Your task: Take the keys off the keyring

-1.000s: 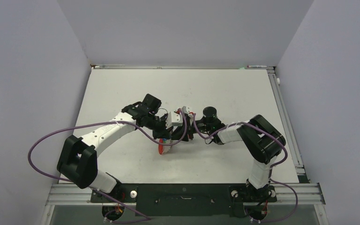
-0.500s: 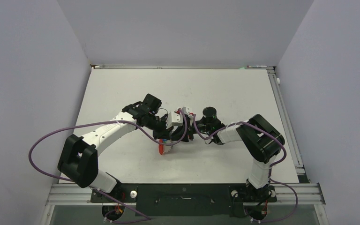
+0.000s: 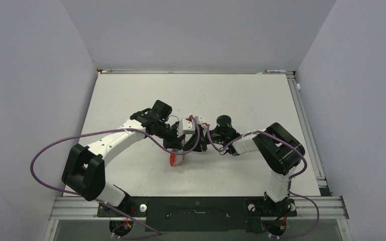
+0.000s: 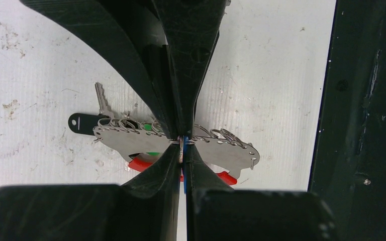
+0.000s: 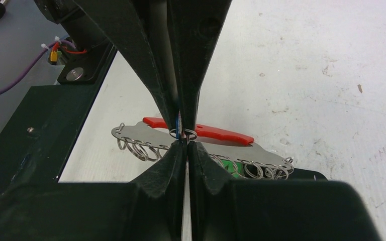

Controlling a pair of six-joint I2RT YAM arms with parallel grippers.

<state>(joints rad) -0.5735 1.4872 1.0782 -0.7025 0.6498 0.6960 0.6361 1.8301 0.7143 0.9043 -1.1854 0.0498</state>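
The keyring is a grey metal plate (image 4: 130, 140) with a red arc (image 4: 139, 164) and several small split rings along its edge. It hangs just above the table between both grippers and also shows in the right wrist view (image 5: 143, 132) and, as a red spot, in the top view (image 3: 174, 159). My left gripper (image 4: 182, 145) is shut on the thin blue key (image 4: 184, 176), edge-on between its fingers. My right gripper (image 5: 182, 141) is shut on a small split ring (image 5: 189, 134) at the same spot, tip to tip with the left. A green tag (image 5: 228, 166), a black tag (image 4: 80, 123) and a silver key (image 4: 100, 98) hang from the plate.
Both arms meet at the table's middle (image 3: 187, 143), their purple cables (image 3: 50, 150) looping nearby. The left arm's dark base bar (image 5: 25, 145) lies beside the keyring in the right wrist view. The white table (image 3: 241, 100) has a raised rail on the right (image 3: 306, 130).
Almost nothing: the right wrist has edged slightly left towards the left gripper. The left gripper stays shut; the right one, slightly open before, has just closed.
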